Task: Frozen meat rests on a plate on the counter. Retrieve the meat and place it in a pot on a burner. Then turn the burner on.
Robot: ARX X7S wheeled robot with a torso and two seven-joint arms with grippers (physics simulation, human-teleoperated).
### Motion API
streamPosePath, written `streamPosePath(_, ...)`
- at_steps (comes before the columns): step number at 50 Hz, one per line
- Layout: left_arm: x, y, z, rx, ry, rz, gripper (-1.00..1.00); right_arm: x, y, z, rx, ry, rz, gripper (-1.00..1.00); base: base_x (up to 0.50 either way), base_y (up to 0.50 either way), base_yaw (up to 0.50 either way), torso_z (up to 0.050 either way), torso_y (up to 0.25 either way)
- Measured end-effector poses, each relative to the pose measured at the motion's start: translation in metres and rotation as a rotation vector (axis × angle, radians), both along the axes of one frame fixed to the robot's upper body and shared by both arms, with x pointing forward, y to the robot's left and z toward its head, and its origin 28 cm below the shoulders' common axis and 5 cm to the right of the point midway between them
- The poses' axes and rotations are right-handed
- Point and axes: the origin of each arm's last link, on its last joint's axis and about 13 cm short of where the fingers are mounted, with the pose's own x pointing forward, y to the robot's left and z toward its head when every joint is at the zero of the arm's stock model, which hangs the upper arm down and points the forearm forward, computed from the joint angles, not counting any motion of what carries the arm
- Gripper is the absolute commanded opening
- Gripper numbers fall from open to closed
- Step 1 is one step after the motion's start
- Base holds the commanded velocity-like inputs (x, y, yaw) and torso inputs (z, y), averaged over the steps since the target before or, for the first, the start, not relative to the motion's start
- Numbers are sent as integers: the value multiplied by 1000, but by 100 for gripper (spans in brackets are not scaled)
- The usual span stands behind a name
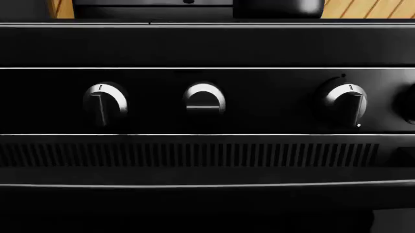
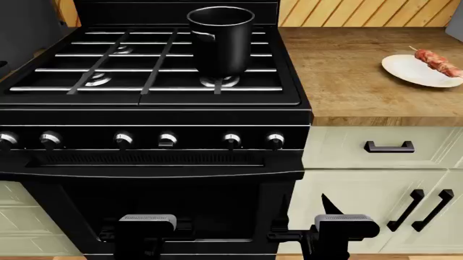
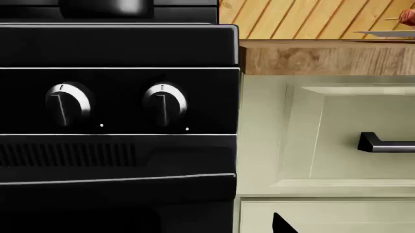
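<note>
The meat [image 2: 438, 62], a reddish kebab on a skewer, lies on the white plate [image 2: 412, 72] at the right of the wood counter [image 2: 346, 76]. In the right wrist view only the edges of the plate [image 3: 389, 33] and meat [image 3: 408, 17] show. The black pot [image 2: 220, 38] stands on the stove's front right burner [image 2: 219, 82]. Both grippers hang low in front of the oven, far from meat and pot. The left gripper [image 2: 145, 216] is lost against the black door. Only one dark fingertip [image 3: 283, 224] of the right gripper [image 2: 322, 210] shows, well off centre, holding nothing.
A row of silver knobs [image 2: 231, 140] runs along the stove's front panel; three knobs [image 1: 204, 99] face the left wrist camera, two knobs [image 3: 165, 103] the right. Cream cabinet fronts with black handles [image 2: 388, 146] sit under the counter. Black grates [image 2: 108, 59] cover the other burners.
</note>
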Motion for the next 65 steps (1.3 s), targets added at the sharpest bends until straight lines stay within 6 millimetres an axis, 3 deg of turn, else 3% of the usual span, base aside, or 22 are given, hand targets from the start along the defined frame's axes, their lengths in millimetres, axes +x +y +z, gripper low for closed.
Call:
streamPosePath(13, 1, 1, -1, 49, 10, -1, 100, 2, 0, -3, 11, 18, -17, 100, 0, 0, 0, 0, 0)
streamPosePath(65, 6, 3, -1, 87, 0, 48, 100, 5, 0, -5, 13, 31, -27, 100, 0, -500, 0, 0, 0)
